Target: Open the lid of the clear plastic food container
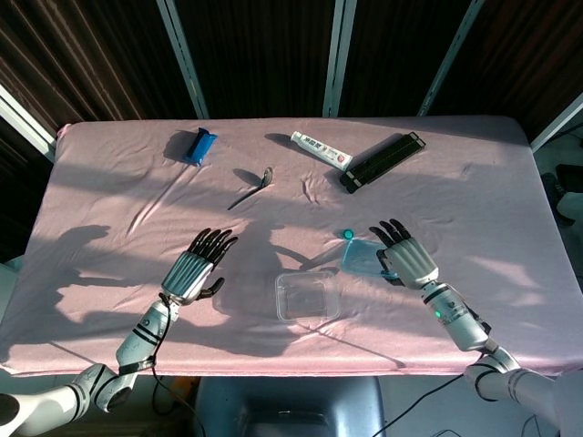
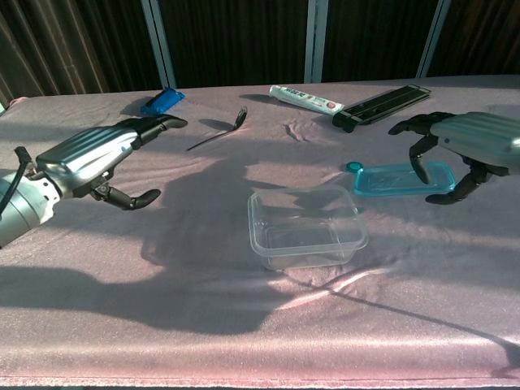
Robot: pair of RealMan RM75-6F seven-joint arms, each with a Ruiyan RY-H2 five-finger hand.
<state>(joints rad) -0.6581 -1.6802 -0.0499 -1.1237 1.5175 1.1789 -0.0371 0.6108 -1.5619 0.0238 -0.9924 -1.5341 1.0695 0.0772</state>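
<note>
The clear plastic container (image 1: 308, 296) (image 2: 305, 227) stands open-topped on the pink cloth near the front middle. Its blue-tinted lid (image 1: 363, 259) (image 2: 396, 178) lies flat on the cloth to the container's right. My right hand (image 1: 407, 255) (image 2: 465, 146) hovers over the lid's right end with its fingers spread and arched. The thumb sits in front of the lid's edge, and the hand holds nothing. My left hand (image 1: 193, 270) (image 2: 96, 154) floats to the left of the container, well apart from it, fingers extended and empty.
A small teal cap (image 1: 348, 234) (image 2: 353, 166) lies by the lid's far left corner. Further back are a fork (image 1: 251, 188), a blue packet (image 1: 199, 145), a white tube (image 1: 321, 150) and a black bar (image 1: 383, 159).
</note>
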